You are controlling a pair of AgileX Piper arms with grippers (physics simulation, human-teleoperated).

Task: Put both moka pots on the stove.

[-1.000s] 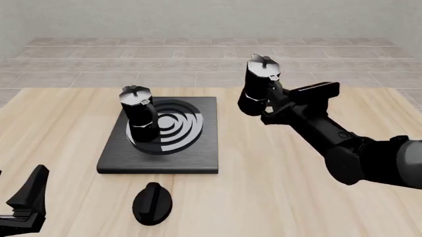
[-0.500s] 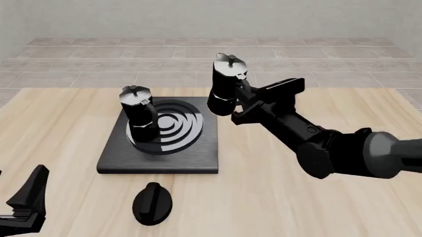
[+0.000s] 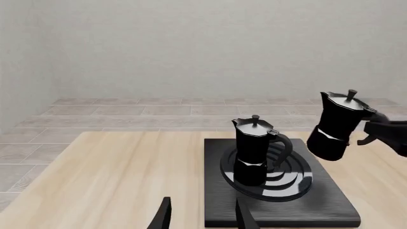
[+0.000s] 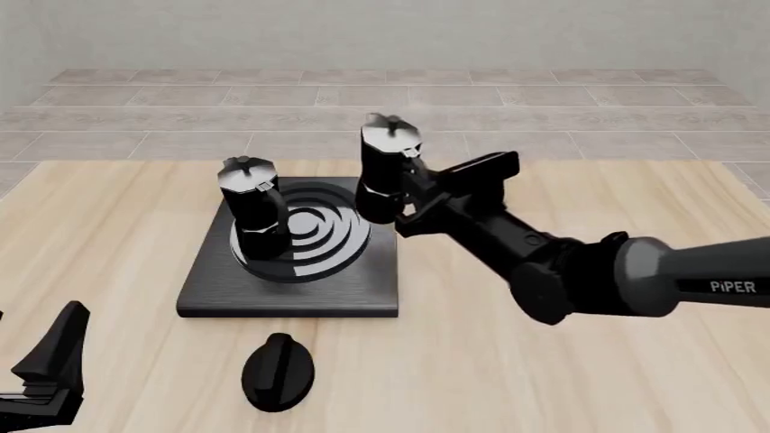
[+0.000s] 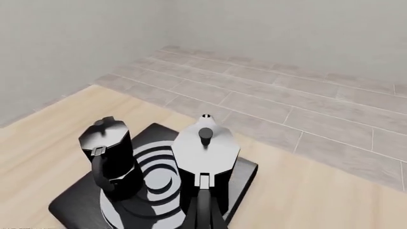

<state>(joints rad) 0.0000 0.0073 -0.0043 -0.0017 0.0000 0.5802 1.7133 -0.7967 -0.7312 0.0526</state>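
**One pot on the burner, one in the air**

Left pot (image 4: 255,213) upright on the left of the stove's (image 4: 292,294) ring burner (image 4: 320,236), handle toward the rings. Second pot (image 4: 382,176) gripped by its handle in the right end effector (image 4: 416,203), tilted, raised over the stove's far right corner, clear of the slab. Left end effector (image 4: 46,374) low at the near left worktop (image 4: 121,234) edge, fingers (image 3: 164,217) apart and empty. Black knob (image 4: 278,371) near the stove's front edge.
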